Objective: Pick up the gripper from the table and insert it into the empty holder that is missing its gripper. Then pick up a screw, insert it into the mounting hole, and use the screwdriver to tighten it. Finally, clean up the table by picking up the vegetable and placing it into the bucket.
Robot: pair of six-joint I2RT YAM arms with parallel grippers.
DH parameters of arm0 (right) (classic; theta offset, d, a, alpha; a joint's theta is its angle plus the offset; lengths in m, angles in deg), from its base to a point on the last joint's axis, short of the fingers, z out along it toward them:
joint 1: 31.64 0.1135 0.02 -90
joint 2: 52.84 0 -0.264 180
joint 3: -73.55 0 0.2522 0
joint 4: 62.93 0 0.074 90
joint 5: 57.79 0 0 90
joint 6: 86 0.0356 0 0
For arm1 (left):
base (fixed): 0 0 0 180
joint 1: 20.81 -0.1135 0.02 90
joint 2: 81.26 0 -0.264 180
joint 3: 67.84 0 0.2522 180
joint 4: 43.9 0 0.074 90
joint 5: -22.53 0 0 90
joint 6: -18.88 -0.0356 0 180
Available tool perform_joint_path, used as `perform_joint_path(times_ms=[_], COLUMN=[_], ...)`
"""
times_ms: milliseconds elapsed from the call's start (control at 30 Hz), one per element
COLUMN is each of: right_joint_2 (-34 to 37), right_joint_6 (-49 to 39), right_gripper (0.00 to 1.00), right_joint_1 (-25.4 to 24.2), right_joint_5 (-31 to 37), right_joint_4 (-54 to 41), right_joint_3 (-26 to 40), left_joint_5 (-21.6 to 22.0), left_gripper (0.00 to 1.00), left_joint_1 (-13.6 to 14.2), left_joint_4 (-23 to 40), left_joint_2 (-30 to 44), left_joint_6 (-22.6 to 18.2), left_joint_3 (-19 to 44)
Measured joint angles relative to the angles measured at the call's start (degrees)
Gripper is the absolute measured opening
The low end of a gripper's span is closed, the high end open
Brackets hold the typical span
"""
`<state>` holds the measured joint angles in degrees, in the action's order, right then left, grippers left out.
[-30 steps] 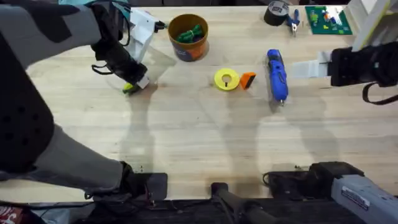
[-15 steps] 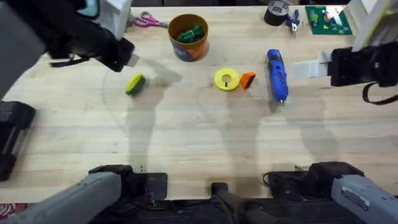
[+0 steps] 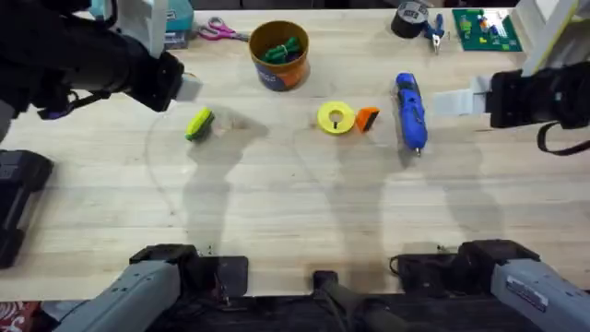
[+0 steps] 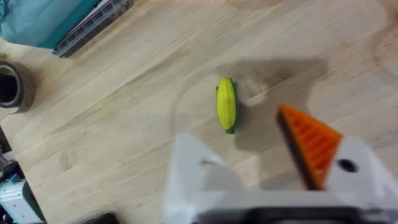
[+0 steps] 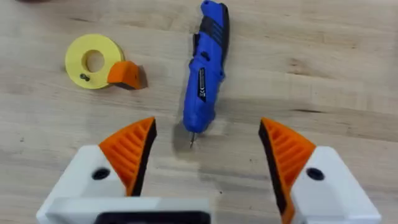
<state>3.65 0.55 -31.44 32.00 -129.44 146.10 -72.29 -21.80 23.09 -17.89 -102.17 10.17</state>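
The left gripper (image 4: 261, 168) hangs above the table's left side with one orange finger (image 4: 309, 146) on one white bracket and a bare holder (image 4: 199, 180) on the other — open, holding nothing. The vegetable (image 3: 199, 124) lies flat on the wood just beside it. The loose gripper (image 3: 367, 118) touches the yellow disc (image 3: 335, 117) mid-table, the screwdriver (image 3: 410, 111) just to its right. The bucket (image 3: 278, 53) stands at the far edge with green pieces inside. The right gripper (image 5: 208, 155) is spread wide and empty, near the screwdriver's tip — not touching it
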Motion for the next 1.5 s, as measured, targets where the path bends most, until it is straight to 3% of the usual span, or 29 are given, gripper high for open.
perform_joint_path(times_ms=[133,200,500,800,900,1100,1333,1500], right_joint_2=[0.00,0.00,0.00,0.00,0.00,0.00,0.00,0.00], right_joint_6=[0.00,0.00,0.00,0.00,0.00,0.00,0.00,0.00], right_gripper=[0.996,0.996,0.996,0.996,0.995,0.996,0.996,0.996], right_joint_1=[0.00,0.00,0.00,0.00,0.00,0.00,0.00,0.00], right_joint_5=[0.00,0.00,0.00,0.00,0.00,0.00,0.00,0.00], right_joint_4=[0.00,0.00,0.00,0.00,0.00,0.00,0.00,0.00], right_joint_3=[0.00,0.00,0.00,0.00,0.00,0.00,0.00,0.00], left_joint_5=[0.01,-0.07,-0.09,-0.11,-0.05,0.81,1.46,1.28], left_gripper=[0.885,0.979,0.986,0.986,0.986,0.986,0.986,0.986], left_joint_1=[0.00,0.00,0.00,0.00,0.00,0.00,0.00,0.13], left_joint_4=[0.03,-0.09,-3.83,-7.53,-7.54,-7.51,-9.44,-18.87], left_joint_2=[-0.02,0.00,-0.02,0.00,0.00,0.00,-0.01,-2.02], left_joint_6=[0.06,0.99,11.28,29.96,34.16,37.01,33.40,31.73], left_joint_3=[0.00,0.00,0.00,0.00,0.00,0.00,-0.08,-6.12])
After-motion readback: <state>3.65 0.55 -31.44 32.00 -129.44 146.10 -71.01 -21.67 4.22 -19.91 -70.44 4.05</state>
